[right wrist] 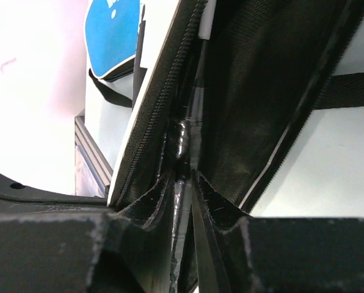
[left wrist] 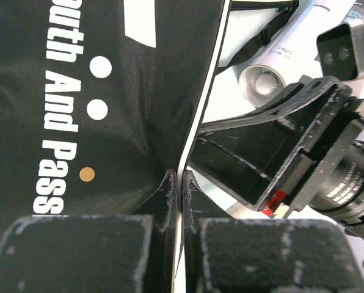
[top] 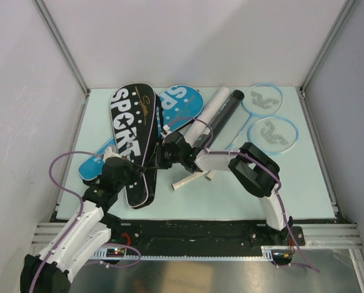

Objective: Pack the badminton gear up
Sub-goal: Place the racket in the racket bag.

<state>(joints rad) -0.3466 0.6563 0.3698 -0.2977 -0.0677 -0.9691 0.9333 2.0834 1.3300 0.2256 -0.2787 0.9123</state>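
Left arm (top: pixel 84 226) and right arm (top: pixel 255 174), overhead, are meeting at the black cover (top: pixel 133 122) lying left of centre on the table (top: pixel 310 183); left gripper (left wrist: pixel 181 180) is pinching shut on its piped edge; right gripper (right wrist: pixel 185 180) is clamping a thin racket shaft (right wrist: pixel 191 122) inside the open mouth, probably risking a snag on the zipper (right wrist: pixel 154 116) if either pinch slips.

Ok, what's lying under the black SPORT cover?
The blue cover, crossing beneath the black SPORT cover; both its ends stick out. Its middle, and anything else beneath, is hidden.
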